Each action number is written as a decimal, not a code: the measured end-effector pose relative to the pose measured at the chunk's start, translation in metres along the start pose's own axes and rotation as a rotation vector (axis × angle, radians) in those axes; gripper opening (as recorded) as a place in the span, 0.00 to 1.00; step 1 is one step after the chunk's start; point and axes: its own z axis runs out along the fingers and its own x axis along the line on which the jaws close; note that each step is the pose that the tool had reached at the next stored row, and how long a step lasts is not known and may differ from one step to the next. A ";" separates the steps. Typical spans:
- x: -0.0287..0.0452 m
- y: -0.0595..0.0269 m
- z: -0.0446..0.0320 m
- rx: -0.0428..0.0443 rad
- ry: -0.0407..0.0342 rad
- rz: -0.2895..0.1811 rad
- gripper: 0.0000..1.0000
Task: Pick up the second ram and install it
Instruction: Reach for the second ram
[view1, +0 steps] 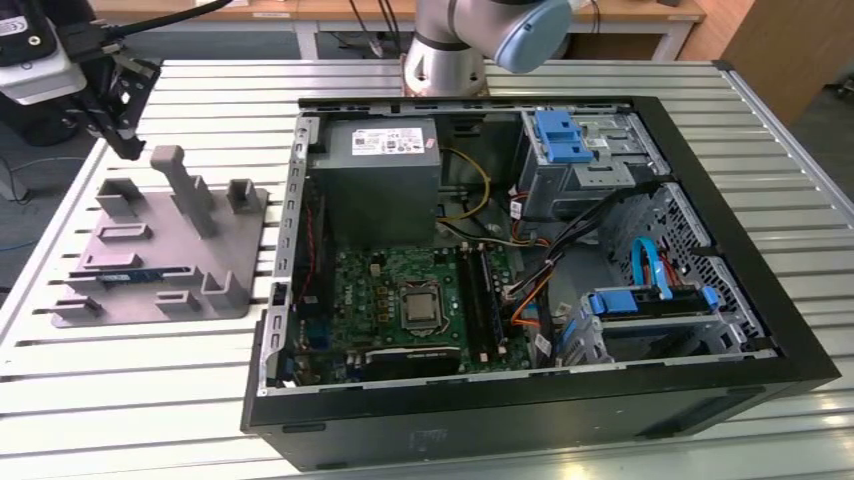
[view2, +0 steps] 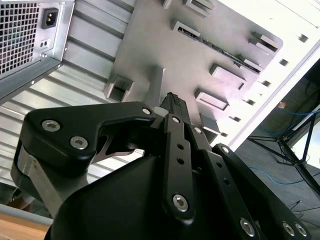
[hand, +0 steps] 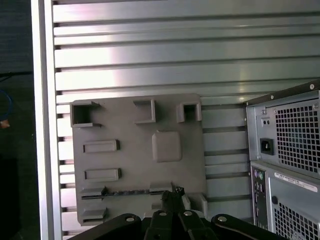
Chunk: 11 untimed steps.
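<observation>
Gray plastic holder plate (view1: 227, 245) is set on the slatted metal worktop (view1: 134, 370), just beside the open computer case (view1: 534, 420). The hand (view1: 127, 146) is held up in the air over the plate's end that lies farther from the exterior camera, with nothing gripped. In both wrist views its fingers (view2: 172, 102) are seen drawn in narrow, tips pretty much together.

The memory stick (view1: 134, 272) hasn't been picked up yet. It's parked on edge in the plate, low down below the hand, and nothing is touching it. In the first wrist view the stick (hand: 127, 191) is seen as a dark strip running between small gray blocks, just past the fingertips (hand: 172, 194). In the second wrist view it (view2: 220, 47) is seen beyond the hand's tips, slotted between the blocks.

The motherboard (view1: 387, 290) is seen lying flat inside the case, well apart from the hand.
</observation>
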 end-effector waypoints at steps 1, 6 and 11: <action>0.0019 -0.0002 0.0008 0.0000 0.0000 0.000 0.10; 0.0113 -0.0011 0.0047 0.0001 0.0000 0.000 0.10; 0.0203 -0.0020 0.0085 0.0000 0.0000 0.000 0.10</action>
